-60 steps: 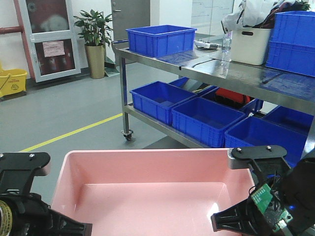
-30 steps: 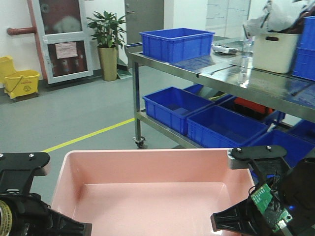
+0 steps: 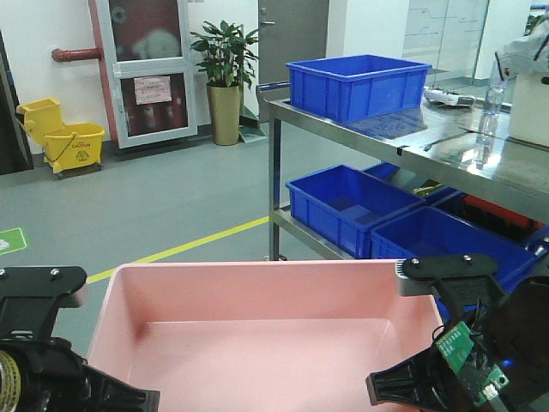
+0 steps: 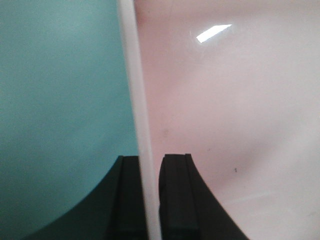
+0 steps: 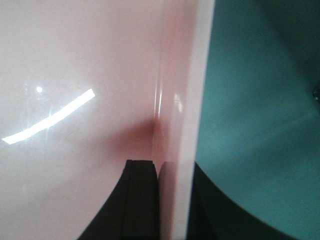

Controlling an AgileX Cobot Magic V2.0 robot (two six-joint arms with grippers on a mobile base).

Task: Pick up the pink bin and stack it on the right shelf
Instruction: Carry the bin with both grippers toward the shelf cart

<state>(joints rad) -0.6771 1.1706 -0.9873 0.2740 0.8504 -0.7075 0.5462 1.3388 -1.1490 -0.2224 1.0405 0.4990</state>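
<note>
Two holds: left pincer (image 4: 149, 167) and right pincer (image 5: 172, 172) each clamp the shallow, glossy pink bin (image 3: 257, 352).

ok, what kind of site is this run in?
Probably a warehouse or factory-floor logistics area, indoors. The signs are a stainless-steel rack loaded with blue crates, a yellow floor line painted on grey flooring, and a yellow mop bucket near the door.
</note>
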